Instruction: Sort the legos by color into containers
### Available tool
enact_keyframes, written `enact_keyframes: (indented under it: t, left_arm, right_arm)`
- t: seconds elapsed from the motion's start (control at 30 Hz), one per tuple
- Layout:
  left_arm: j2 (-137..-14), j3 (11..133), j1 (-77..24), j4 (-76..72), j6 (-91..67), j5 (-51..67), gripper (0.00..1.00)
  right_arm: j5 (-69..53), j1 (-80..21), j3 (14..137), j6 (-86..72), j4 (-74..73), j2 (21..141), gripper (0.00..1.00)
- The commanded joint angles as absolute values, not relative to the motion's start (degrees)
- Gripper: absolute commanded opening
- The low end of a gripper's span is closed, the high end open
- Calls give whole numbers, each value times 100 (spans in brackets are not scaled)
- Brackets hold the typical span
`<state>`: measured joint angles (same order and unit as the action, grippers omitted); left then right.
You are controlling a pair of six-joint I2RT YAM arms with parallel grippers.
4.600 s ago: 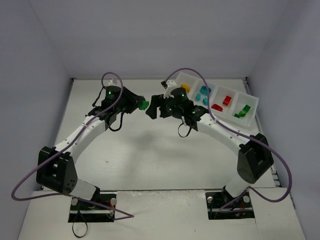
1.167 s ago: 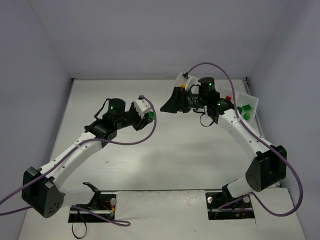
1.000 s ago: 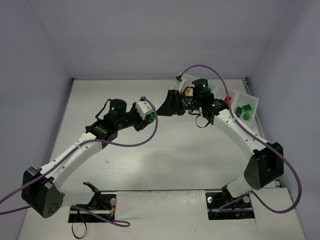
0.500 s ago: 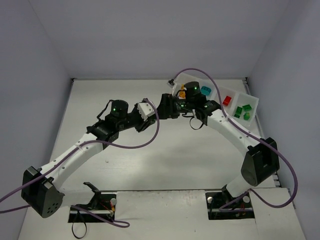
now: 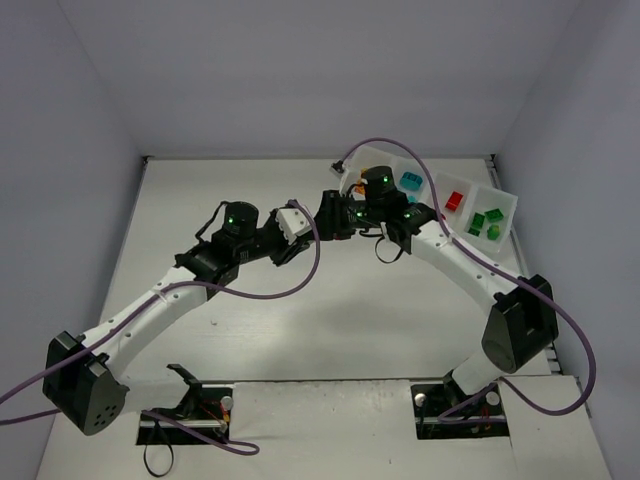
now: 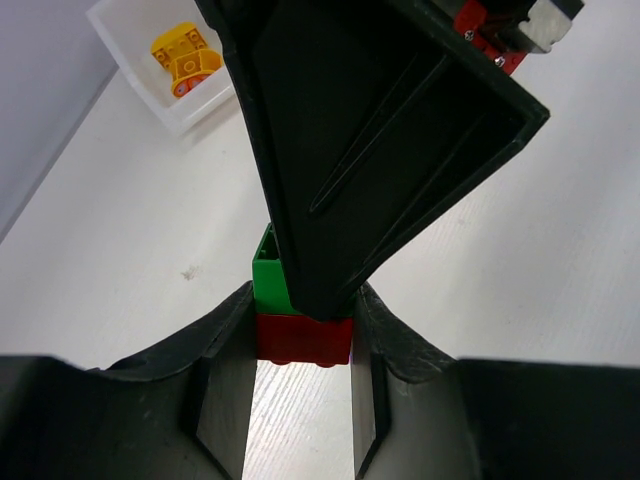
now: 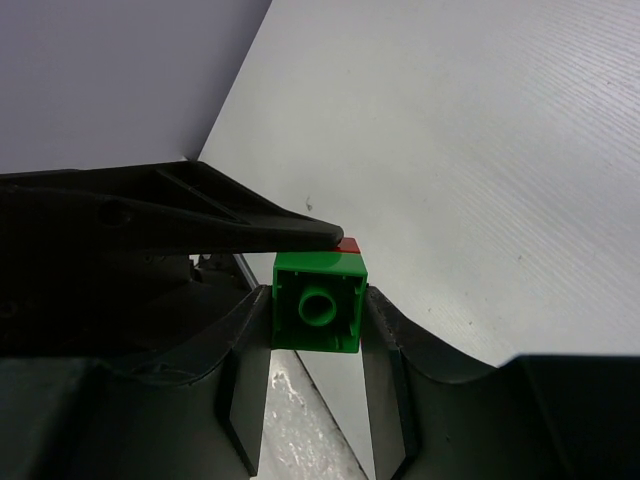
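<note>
**Two tools on one small stack: pull it apart straight**

The left tool [image 6: 303, 335] pinches the red brick [image 6: 303, 340] between its two fingers. The right tool [image 7: 318, 330] is pressed onto the green brick [image 7: 318, 305], one finger on each side face. The two bricks are plugged together into one short stack. The stack is between the two arms, over the middle of the counter [image 5: 300, 330] and to the left of the tray [image 5: 513, 205]. As far as I can judge it is held in the air and does not rest on the counter.

The step in hand is, I think, to separate the two colours. To do it well, both tools should hold firmly and move apart along the line of the stack. A small bending or rocking helps the studs to release. A strong twist could make a brick slip out of the fingers, because each tool holds only a small glossy surface. The right tool covers much of the green brick, so its grip looks good enough.

The long axis of the stack runs from one tool to the other, about level with the counter. The red end points to the left arm and the green end points to the right arm. The hollow underside of the green brick, with its round tube, faces the right wrist camera. So the studs seem to point toward the left arm.
</note>
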<state>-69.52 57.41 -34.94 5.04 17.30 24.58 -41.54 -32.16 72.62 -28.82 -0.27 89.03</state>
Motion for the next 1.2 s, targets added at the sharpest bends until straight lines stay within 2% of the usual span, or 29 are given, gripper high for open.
enact_keyframes:
  t: [0.0,0.2,0.57,0.63,0.67,0.73,0.77,0.9,1.03,1.17]
  left_arm:
    - [-6715,5827,-3533,308,1775,2654,0]
    - [-6724,5739,-3533,369,1767,2628,0]
    - [-6706,5555,-3516,246,1740,2522,0]
    - [-6697,5546,-3516,176,1705,2531,0]
    - [-6689,5528,-3516,141,1653,2557,0]
    - [-6715,5528,-3516,97,1609,2593,0]
    - [-6732,5528,-3524,97,1591,2628,0]
    - [-6767,5520,-3524,-60,1424,2707,0]
    - [-6715,5511,-3533,-149,1257,2768,0]
    - [-6636,5555,-3524,-97,1248,2751,0]
  right_arm:
    - [-3656,-3068,7146,-2566,255,8570,0]
    - [-3823,-2541,6839,-2496,211,8218,0]
    - [-4194,-153,6820,-2048,-342,8051,0]
    - [-3564,148,6916,-1829,-726,8147,0]
    - [-2420,341,7091,-1776,-921,8217,0]
    - [-1140,430,7224,-1766,-1220,8507,0]
    - [-98,526,7277,-1810,-1248,8717,0]
    - [1524,729,7566,-1951,-1257,9436,0]
    - [1679,1063,8006,-2013,-1266,10159,1]
    - [1714,1230,8349,-1899,-1266,10756,9]
